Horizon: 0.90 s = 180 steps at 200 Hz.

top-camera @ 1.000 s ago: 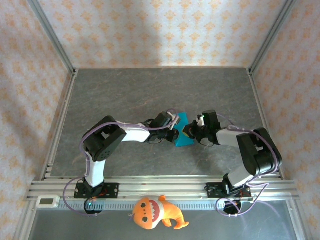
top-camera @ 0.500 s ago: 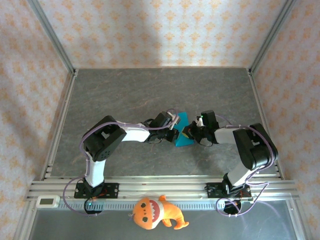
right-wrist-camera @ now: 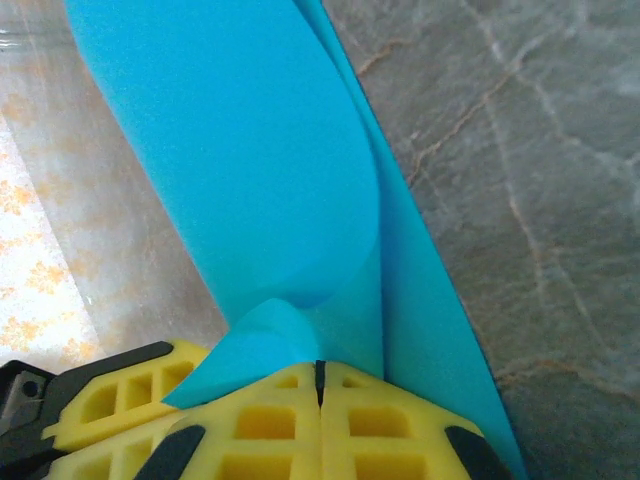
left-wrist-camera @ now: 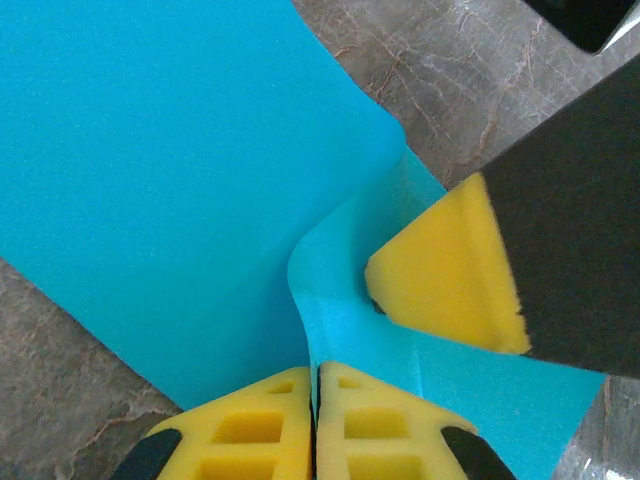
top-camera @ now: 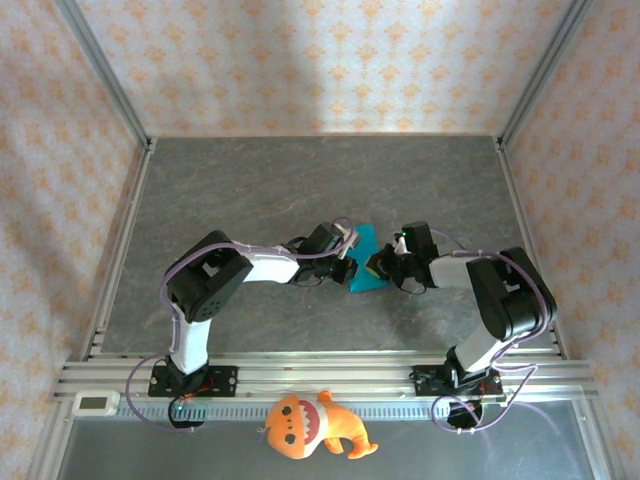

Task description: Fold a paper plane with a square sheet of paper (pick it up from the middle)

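Pinching the square sheet of paper (top-camera: 366, 240) from opposite sides, both arms meet at the middle of the table (top-camera: 300, 180).

1. Grip state. The left gripper (top-camera: 346, 271) is clamped on the sheet: in the left wrist view its two yellow pads meet with a thin blue edge caught in the seam between them. The right gripper (top-camera: 379, 264) is likewise clamped on the sheet: in the right wrist view its pads are pressed together at the base of a curled blue flap.

2. Reason for the hold. The two opposed grips, set close together near the sheet's middle, appear intended to fix the paper while a crease is formed. The left wrist view shows a raised ridge running from the left pads toward the right finger pad (left-wrist-camera: 450, 270), which suggests a fold line being set between the two grips.

3. Sheet condition. The paper is bent, not flat: one layer arches upward while another lies lower, close to the marble-pattern surface. Whether that layer touches the table cannot be determined.

4. Arm pose. Each arm rises from its base at the near edge, bends at the elbow and extends its forearm inward. The wrists face each other, fingertips just beside one another.

5. Task stage. No pointed dart shape is visible, so folding is judged to be at an early step.
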Motion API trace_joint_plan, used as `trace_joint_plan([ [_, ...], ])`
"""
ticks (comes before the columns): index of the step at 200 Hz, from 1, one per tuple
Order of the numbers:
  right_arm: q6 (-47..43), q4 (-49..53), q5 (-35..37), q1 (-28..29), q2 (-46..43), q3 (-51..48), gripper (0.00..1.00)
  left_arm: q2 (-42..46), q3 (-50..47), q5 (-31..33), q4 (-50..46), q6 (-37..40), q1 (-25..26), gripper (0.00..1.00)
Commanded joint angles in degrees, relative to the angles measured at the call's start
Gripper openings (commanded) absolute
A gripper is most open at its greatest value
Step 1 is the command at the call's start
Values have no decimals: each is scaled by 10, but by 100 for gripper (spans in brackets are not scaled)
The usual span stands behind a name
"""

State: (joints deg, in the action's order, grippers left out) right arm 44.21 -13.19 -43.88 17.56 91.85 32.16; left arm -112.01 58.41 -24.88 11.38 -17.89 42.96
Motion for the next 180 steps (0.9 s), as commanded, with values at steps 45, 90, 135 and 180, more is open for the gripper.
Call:
trace_joint_plan([
  [45,-30,36,17,-21,36,42,0,-30,-12,11,-49,12,-7,8],
  [90,-29,57,47,-42,51,32,0,-33,-12,12,-52,15,-8,8],
  [135,-41,69,20,-48,14,64,0,-36,-11,12,-57,19,-8,8],
  [180,-49,58,3,-47,30,66,0,-37,-8,9,-57,18,-8,8],
])
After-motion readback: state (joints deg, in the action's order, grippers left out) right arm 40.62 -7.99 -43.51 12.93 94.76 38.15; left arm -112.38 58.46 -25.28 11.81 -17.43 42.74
